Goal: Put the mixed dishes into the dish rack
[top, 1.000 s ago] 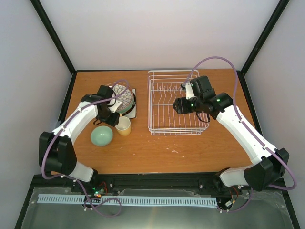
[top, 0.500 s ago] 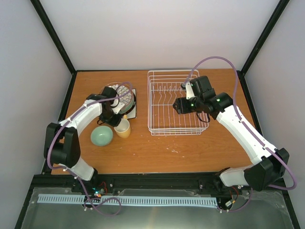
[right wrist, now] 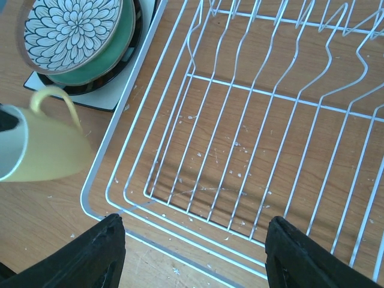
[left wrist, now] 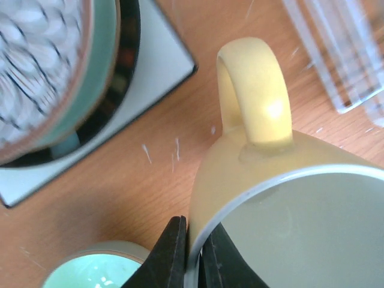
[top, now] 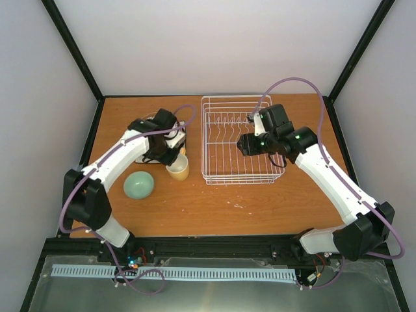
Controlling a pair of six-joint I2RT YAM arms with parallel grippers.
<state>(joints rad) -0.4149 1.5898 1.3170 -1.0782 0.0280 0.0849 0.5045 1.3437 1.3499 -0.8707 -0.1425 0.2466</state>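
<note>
My left gripper [top: 170, 160] [left wrist: 191, 255] is shut on the rim of the yellow mug [top: 178, 169] [left wrist: 264, 198], one finger inside and one outside, between the plate stack and the dish rack [top: 235, 140]. The mug also shows in the right wrist view [right wrist: 39, 150]. The stacked round plates, the white petal-patterned plate [right wrist: 73, 25] on top, rest on the square white plate [left wrist: 150, 66] [right wrist: 96, 99]. The mint-green bowl [top: 138, 185] [left wrist: 96, 270] sits on the table. My right gripper [top: 246, 144] [right wrist: 195, 252] is open and empty above the rack's near left part [right wrist: 252, 120].
The rack's upright prongs [top: 224, 120] stand along its far side. The table's side walls and black frame posts bound the workspace. Small white scratches mark the wood near the rack's front corner.
My left gripper has moved right with the yellow mug, from beside the bowl toward the rack's left edge. The right arm has not moved.
</note>
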